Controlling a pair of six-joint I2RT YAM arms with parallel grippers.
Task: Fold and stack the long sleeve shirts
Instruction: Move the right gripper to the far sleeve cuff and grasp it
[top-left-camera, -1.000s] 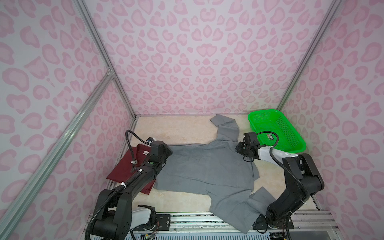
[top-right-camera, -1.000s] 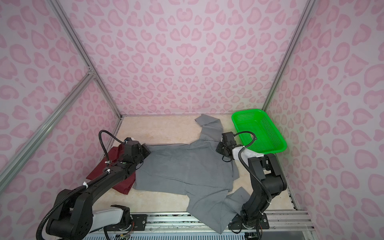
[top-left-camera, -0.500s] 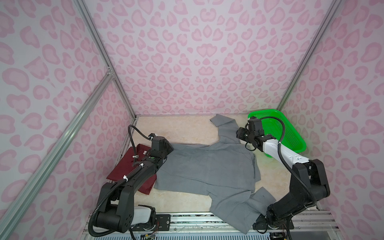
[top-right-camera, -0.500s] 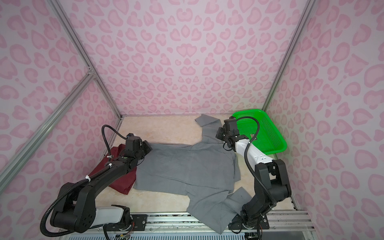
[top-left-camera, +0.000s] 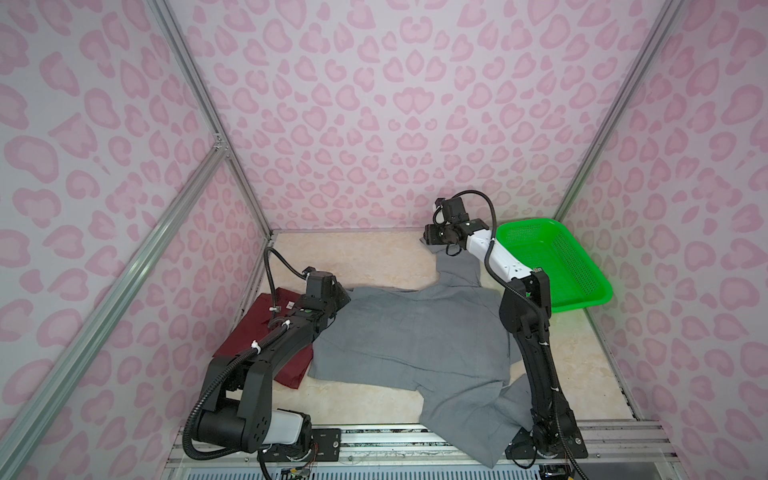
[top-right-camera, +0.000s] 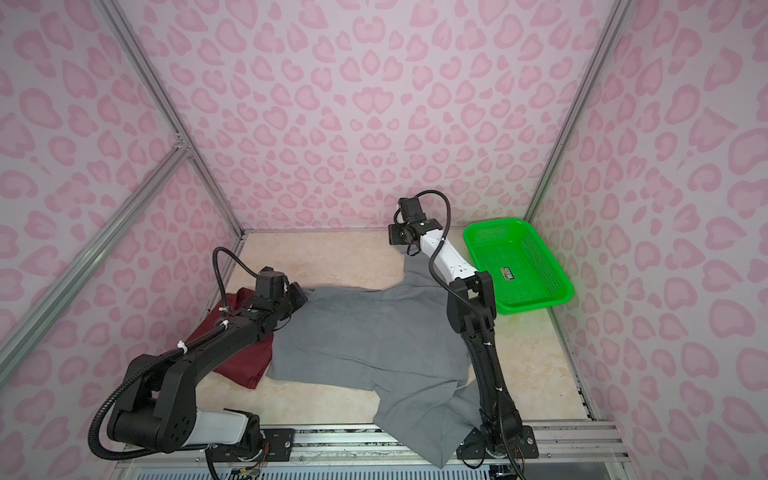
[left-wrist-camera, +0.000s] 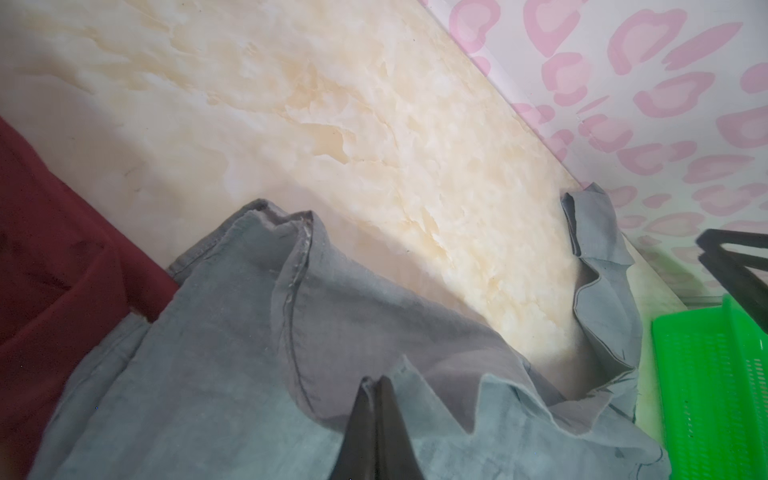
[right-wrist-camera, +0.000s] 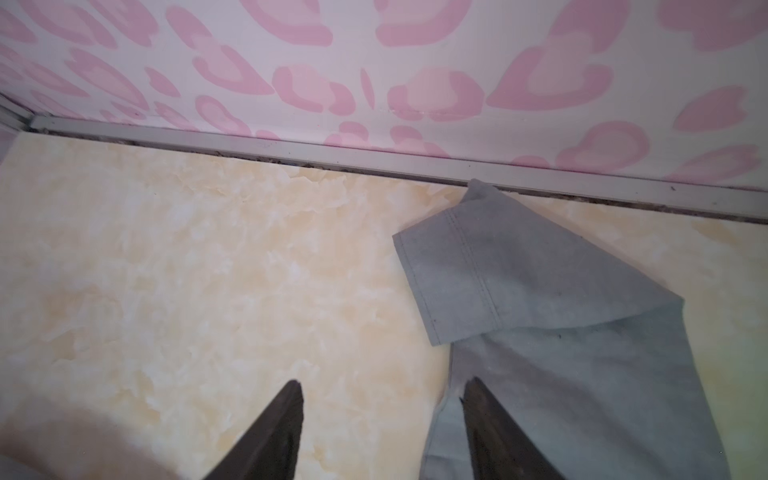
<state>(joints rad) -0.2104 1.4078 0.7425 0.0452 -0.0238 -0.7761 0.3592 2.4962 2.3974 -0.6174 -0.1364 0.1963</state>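
Observation:
The grey long sleeve shirt (top-left-camera: 415, 340) (top-right-camera: 365, 336) lies spread across the middle of the table, one sleeve running to the back wall, the other hanging over the front edge. The maroon shirt (top-left-camera: 266, 328) (top-right-camera: 245, 361) lies folded at the left, partly under my left arm. My left gripper (top-left-camera: 343, 297) (left-wrist-camera: 376, 380) is shut on the grey shirt's left edge, cloth pinched at its tips. My right gripper (top-left-camera: 426, 241) (right-wrist-camera: 382, 388) stands part open well above the far sleeve's edge, one finger above the cloth, one above bare table. The sleeve's cuff (right-wrist-camera: 457, 282) lies folded over just beyond it.
A bright green plastic basket (top-left-camera: 548, 266) (top-right-camera: 519, 266) (left-wrist-camera: 715, 395) stands at the back right, beside my right arm. Pink patterned walls close the table on three sides; the back wall's rail (right-wrist-camera: 374, 160) is close ahead of the right gripper.
My right arm has swung from the shirt's right shoulder back to the far sleeve end, its jaws opening wider. The left gripper has stayed shut on the grey shirt, hardly moving.

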